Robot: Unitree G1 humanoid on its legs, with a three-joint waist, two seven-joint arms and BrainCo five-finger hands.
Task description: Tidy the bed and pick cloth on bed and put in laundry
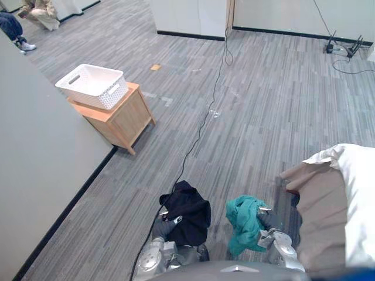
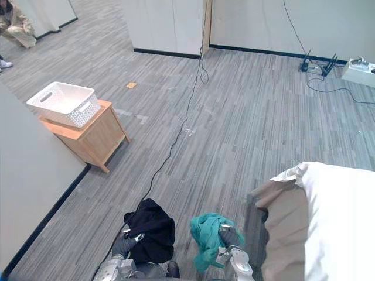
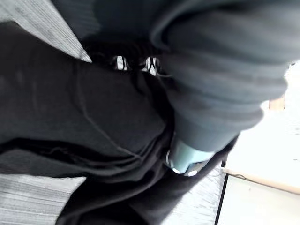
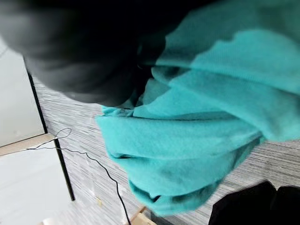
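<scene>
Left eye view: the black cloth [image 1: 188,213] hangs bunched in the grip of the left robot hand [image 1: 164,227], and the teal cloth [image 1: 245,221] hangs in that of the right robot hand [image 1: 270,222] (both seem off the floor). The bed [image 1: 328,199] lies just right of the right robot hand. The white laundry basket [image 1: 111,96] sits on a small wooden cabinet [image 1: 126,120], well ahead and left of the left robot hand. Carrying calls for firm grips, released only above the basket's rim.

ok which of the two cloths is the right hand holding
The teal cloth, bunched in the right hand nearer the bed; the black cloth hangs from the left hand.
</scene>
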